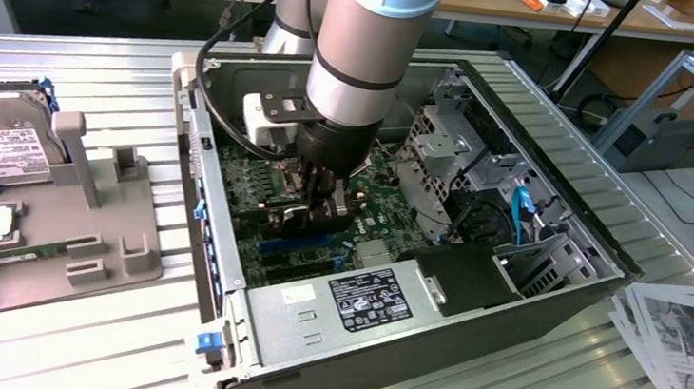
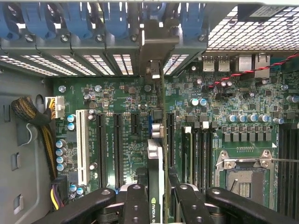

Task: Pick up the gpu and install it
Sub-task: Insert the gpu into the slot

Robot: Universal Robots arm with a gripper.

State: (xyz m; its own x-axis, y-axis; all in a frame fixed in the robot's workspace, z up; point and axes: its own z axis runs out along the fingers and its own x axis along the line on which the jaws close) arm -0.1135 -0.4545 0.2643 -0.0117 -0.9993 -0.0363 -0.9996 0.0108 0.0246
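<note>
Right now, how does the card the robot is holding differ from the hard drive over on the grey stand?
The gpu sits clamped between the fingers inside the open computer case; the hard drive rests on the grey stand outside it. The gpu is a thin card, held on edge; the hard drive is boxy with a white label. Both are computer parts.

Matt black is seen on the end effector [image 2: 159, 193]; bright metal on the gpu [image 2: 155, 158] within it; dull grey sheet metal around, on the case [image 2: 23, 179].
</note>
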